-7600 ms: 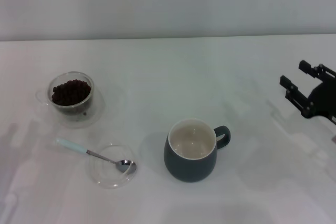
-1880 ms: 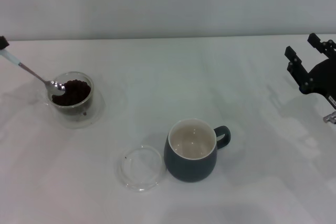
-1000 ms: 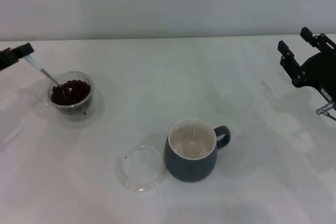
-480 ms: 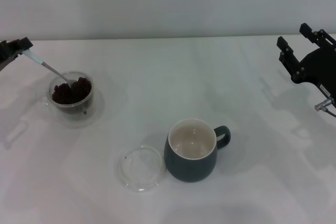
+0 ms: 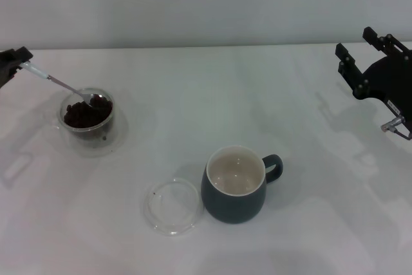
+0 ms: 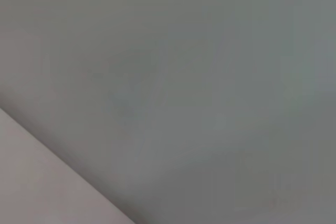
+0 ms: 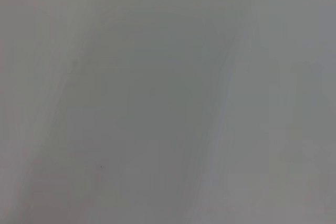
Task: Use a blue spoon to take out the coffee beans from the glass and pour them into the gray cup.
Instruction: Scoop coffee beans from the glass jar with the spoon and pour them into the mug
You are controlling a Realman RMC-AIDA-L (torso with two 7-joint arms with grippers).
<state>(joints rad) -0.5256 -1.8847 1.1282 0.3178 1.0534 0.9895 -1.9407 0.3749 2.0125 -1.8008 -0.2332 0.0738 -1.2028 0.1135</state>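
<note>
Left gripper [image 5: 14, 60]: clenched on pale-blue-handled metal spoon [image 5: 59, 85], bowl among dark coffee beans [image 5: 85, 113] in clear glass [image 5: 88, 118].
Right gripper [image 5: 365, 58]: spread, idle, far right.
Gray mug [image 5: 235, 185]: centre.

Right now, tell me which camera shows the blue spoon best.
The head view. There the blue spoon slants from the left gripper at the table's left edge down into the glass, its bowl among the coffee beans. Both wrist views show only blank grey surface, no spoon.
</note>
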